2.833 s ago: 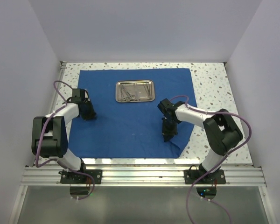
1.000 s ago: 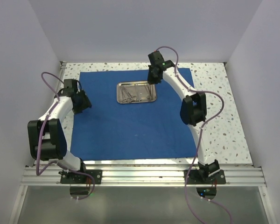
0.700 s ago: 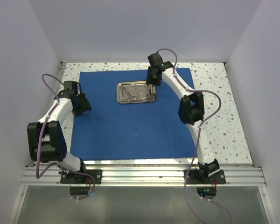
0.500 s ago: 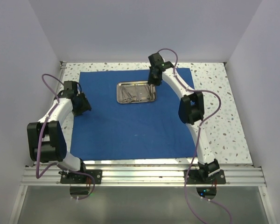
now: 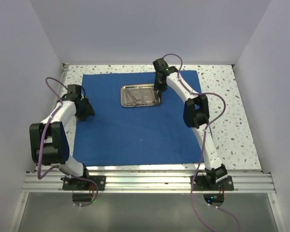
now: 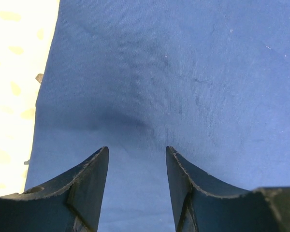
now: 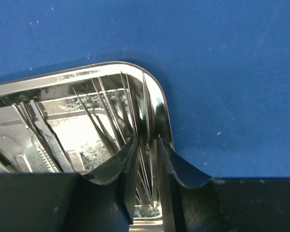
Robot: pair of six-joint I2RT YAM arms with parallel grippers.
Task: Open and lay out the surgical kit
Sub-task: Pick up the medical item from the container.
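- The royal-blue cloth (image 5: 135,135) lies opened out flat on the speckled table (image 5: 222,101) and covers most of its middle.
- The steel tray (image 5: 123,96) sits on the far half of the cloth, long side across, with the thin silver instruments (image 5: 135,98) lying inside it.
- The right arm reaches far forward, and the right gripper (image 5: 158,88) points down at the tray's right end.
- In the right wrist view, its fingers (image 7: 121,164) stand only a narrow slit apart, just inside the tray's rounded corner. Slim instrument shafts show in the slit, but I cannot tell whether any is pinched.
- The left gripper (image 5: 87,112) hangs over the cloth near its left edge, well apart from the tray.
- In the left wrist view, its jaws are spread with only bare cloth between them.
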